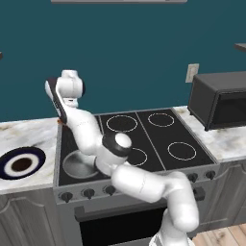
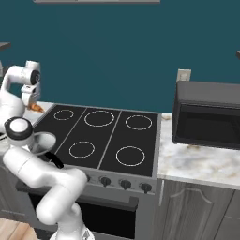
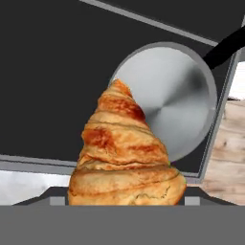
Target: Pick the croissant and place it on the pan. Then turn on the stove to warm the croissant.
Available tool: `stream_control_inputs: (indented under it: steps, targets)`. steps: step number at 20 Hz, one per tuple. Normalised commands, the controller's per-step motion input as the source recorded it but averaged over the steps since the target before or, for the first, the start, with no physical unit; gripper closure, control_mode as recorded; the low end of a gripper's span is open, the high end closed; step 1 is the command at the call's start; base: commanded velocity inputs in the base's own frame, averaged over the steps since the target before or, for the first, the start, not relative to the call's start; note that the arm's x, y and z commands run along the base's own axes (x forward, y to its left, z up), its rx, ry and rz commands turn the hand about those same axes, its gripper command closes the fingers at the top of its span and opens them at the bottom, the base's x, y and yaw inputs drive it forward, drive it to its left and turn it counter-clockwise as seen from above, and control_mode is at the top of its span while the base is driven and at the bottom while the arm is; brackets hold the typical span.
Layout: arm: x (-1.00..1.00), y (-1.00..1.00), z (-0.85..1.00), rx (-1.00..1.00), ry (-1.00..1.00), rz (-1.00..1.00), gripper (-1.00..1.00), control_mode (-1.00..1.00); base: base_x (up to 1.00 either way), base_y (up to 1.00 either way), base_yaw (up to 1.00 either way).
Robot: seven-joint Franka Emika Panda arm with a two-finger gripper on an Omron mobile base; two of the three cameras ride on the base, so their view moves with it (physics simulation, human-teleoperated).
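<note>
We see the croissant [image 3: 125, 153] clamped between the jaws of the gripper [image 2: 33, 106], its pointed tip sticking out away from the hand. In the hand view it hangs above the stove [image 3: 57, 76], and the tip overlaps the left rim of the pan [image 3: 179, 103] lying below. From the right base view the pastry shows as a small orange bit under the hand, near the stove's back left corner. The pan sits at the front left of the cooktop. We can read no writing anywhere.
</note>
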Motion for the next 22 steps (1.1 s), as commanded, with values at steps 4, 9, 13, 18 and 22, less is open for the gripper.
stream_control_inputs:
  steps: [4, 9, 13, 18, 22]
  targets:
    - [-0.82, -0.45, -0.26, 0.16, -0.05, -0.38, 1.00, -1.00, 0.00, 0.00, 0.00]
    - [-0.94, -0.21, -0.09, 0.15, -0.19, -0.12, 1.00, -1.00, 0.00, 0.00, 0.00]
    - [-0.90, -0.24, 0.00, 0.12, -0.24, 0.00, 1.00, -1.00, 0.00, 0.00, 0.00]
    - [-0.82, -0.50, -0.08, 0.03, -0.10, -0.01, 1.00, -1.00, 0.00, 0.00, 0.00]
    - [-0.34, -0.50, -0.10, 0.00, 0.00, -0.05, 1.00, -1.00, 0.00, 0.00, 0.00]
